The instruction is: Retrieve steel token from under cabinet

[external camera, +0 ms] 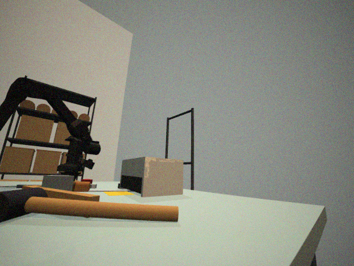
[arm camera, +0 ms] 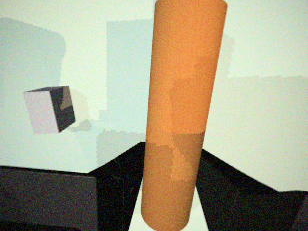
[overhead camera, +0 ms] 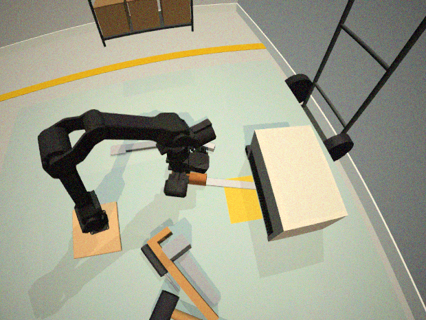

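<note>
Gripping the orange handle (overhead camera: 197,179) (external camera: 81,186) (arm camera: 180,89) of a long flat tool is what my hand (overhead camera: 179,175) (arm camera: 168,150) is up to, fingers snug on both sides of it. The pale blade (overhead camera: 230,183) runs from that handle over the top part of the yellow marked area (overhead camera: 242,204) (external camera: 119,193), and its far end reaches the dark slotted front of the cabinet (overhead camera: 299,178) (external camera: 162,177). Can't tell from these views how far it goes in, if at all. As for the steel token, I can't make it out in any view, so I can't say exactly where it sits; none of it shows on the visible part of the yellow patch. Elsewhere on the bench (overhead camera: 213,89) (external camera: 228,228) there's an orange L-shaped piece (overhead camera: 182,275) lying near a black-headed hammer (overhead camera: 164,305) (external camera: 103,208), both well apart from the cabinet.
</note>
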